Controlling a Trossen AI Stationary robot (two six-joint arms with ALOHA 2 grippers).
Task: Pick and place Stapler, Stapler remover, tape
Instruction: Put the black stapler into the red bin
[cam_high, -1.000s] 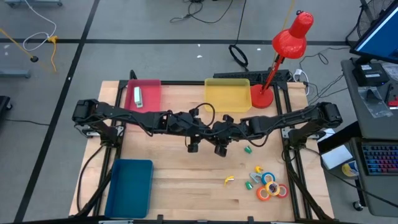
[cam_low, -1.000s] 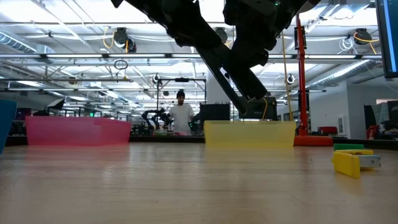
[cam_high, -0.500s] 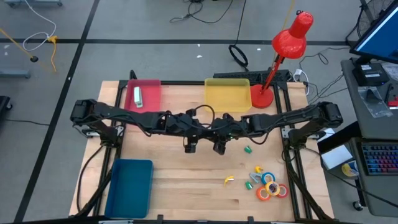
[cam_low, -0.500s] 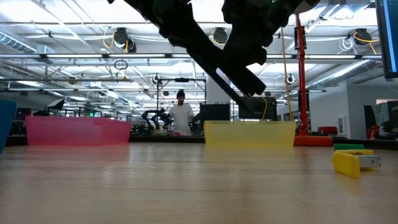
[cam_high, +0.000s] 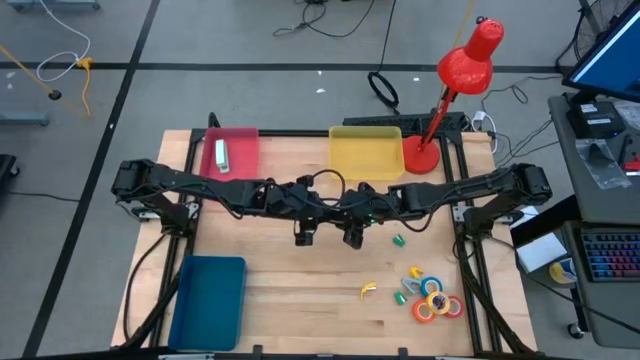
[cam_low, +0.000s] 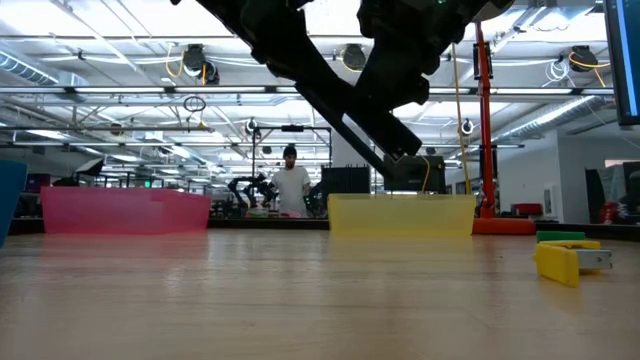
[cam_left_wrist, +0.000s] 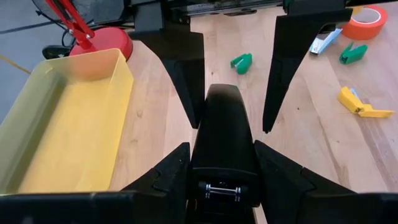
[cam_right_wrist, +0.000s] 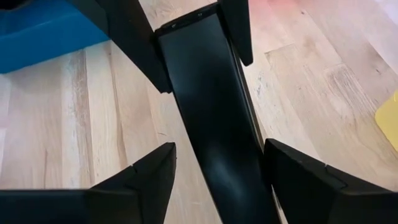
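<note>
Left gripper: clamped on long black glossy stapler
Right gripper: fingers apart around stapler
Surface: pale wooden table
Room: person standing behind

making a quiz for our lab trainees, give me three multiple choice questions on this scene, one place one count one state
1. Which tray stands beside the lamp base? A blue, B yellow, C pink
2. How many trays are on the table? A two, B three, C four
3. Which end effector grips the stapler? A left, B right, C neither

Answers:
1. B, the yellow tray is next to the red base.
2. B, the pink tray, the yellow one and the blue tray show from above.
3. A, the left end effector clamps its sides, while the right end effector stands open around it.
</note>
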